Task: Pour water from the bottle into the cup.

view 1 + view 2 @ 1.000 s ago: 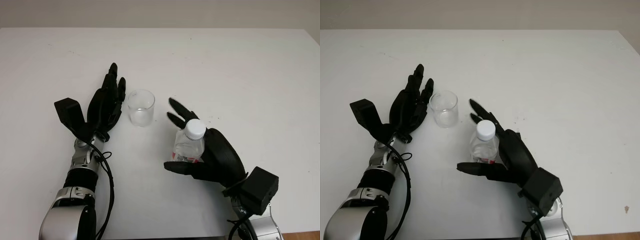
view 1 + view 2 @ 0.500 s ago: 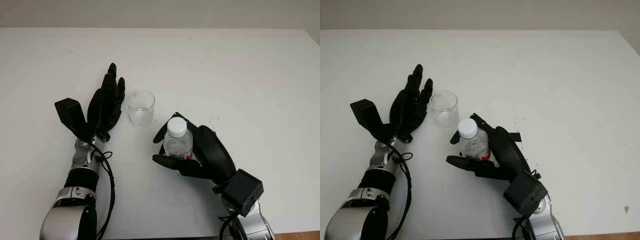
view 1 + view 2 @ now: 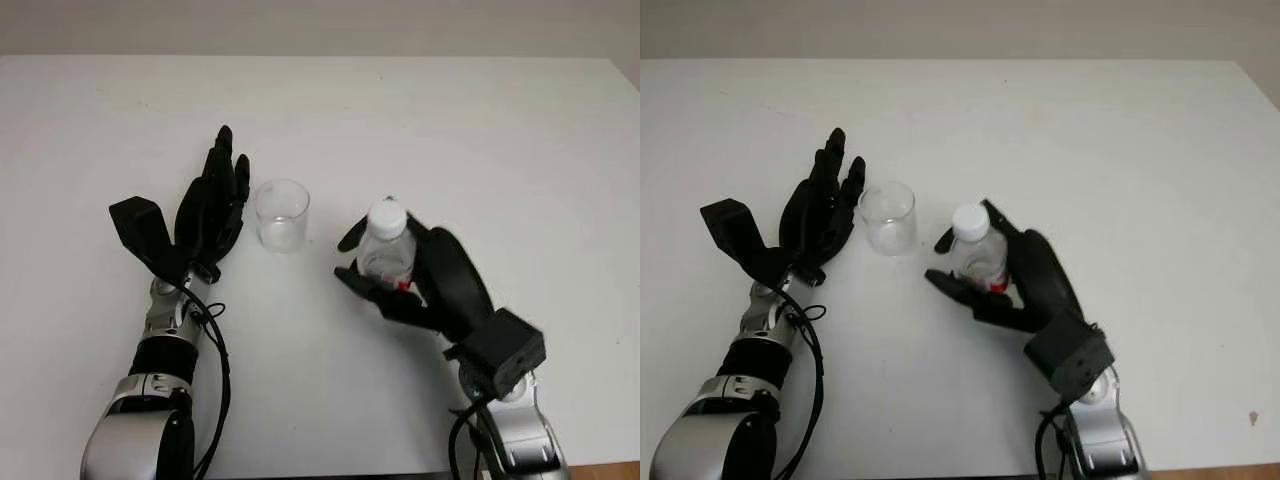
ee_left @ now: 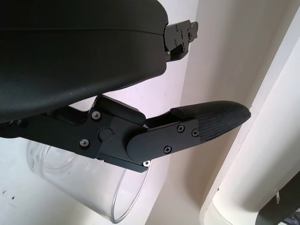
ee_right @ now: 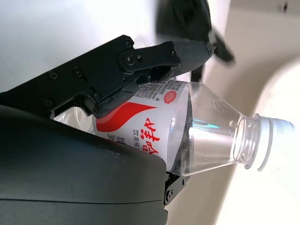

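While the right hand (image 3: 425, 275) grips the capped bottle (image 3: 385, 245) upright near the empty cup (image 3: 281, 214), left hand (image 3: 212, 205) open beside it, pouring remains undone.

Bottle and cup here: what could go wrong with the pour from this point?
The bottle, gripped in the right robot hand, wears its white cap, so tipping it now would likely pour nothing. The clear cup has the open left robot hand beside it but not around it, so a bump from the bottle might shift or topple it.
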You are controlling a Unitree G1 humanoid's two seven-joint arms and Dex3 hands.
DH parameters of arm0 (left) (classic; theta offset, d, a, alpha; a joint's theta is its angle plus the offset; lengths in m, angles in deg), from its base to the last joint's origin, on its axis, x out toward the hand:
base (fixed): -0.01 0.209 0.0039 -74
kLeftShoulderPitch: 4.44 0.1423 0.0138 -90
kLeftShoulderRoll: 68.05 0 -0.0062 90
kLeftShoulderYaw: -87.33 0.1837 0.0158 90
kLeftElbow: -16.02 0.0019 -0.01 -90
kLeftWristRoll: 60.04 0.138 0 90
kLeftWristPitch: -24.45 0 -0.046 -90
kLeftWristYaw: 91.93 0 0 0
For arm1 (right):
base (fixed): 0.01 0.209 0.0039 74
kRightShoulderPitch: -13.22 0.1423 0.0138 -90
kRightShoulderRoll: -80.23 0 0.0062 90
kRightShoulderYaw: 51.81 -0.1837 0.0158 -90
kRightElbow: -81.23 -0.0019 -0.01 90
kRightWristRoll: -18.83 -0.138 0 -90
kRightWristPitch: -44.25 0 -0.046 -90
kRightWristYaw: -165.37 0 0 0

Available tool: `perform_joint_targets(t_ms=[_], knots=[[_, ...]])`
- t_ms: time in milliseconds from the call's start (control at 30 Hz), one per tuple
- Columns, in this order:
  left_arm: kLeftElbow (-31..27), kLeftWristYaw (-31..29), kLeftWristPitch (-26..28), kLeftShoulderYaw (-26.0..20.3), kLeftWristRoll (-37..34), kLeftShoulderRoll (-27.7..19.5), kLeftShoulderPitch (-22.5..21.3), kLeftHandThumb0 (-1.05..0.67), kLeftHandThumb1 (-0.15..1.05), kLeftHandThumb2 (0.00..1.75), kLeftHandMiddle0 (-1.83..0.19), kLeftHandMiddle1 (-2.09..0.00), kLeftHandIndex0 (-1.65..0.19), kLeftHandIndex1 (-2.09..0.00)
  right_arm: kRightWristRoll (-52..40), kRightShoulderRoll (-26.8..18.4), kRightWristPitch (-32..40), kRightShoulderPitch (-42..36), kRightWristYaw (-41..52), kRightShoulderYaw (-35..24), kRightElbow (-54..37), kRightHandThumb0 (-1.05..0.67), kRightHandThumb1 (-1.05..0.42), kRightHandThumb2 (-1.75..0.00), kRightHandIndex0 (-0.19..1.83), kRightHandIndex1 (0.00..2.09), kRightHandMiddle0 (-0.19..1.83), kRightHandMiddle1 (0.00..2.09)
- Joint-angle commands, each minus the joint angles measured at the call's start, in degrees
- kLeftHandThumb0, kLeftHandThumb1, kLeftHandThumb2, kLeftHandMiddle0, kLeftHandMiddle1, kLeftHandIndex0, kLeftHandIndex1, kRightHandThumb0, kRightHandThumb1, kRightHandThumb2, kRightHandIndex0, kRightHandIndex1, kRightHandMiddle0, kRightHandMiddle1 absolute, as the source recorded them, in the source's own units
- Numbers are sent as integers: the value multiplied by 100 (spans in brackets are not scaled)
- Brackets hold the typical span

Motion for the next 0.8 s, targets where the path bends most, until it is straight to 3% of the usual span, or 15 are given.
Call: perform_joint_targets(t_ms=[0, 67, 167, 300, 467, 767], knots=[[43, -28, -20, -22, 1, 15, -8, -87, 105, 68, 19, 0, 19, 0, 58, -110, 58, 414, -93, -164, 80, -48, -105, -52, 166, 209, 109, 209], [39, -41, -34, -21, 1, 18, -7, -87, 105, 69, 19, 0, 19, 0, 52, -167, 175, 783, -165, -303, 287, -47, -105, -50, 167, 209, 96, 209], [3, -13, -11, -16, 9, 26, 0, -87, 105, 69, 19, 0, 19, 0, 184, -342, 191, 1393, -333, -465, 823, -45, -105, -44, 152, 209, 107, 209], [-13, 14, 9, -20, 5, 39, 4, -87, 105, 69, 19, 0, 19, 0, 485, -661, 172, 1980, -416, -466, 1455, -44, -105, -45, 137, 209, 104, 209], [23, -36, -19, -2, 29, 13, -34, -86, 105, 71, 19, 0, 19, 0, 854, -994, -87, 2698, -546, -357, 2355, -42, -105, -46, 136, 209, 104, 209], [42, 72, -47, 14, 79, 56, -38, -88, 105, 70, 19, 0, 19, 0, 1807, -1355, -136, 3847, -959, 195, 3900, -44, -105, -43, 115, 209, 79, 209]])
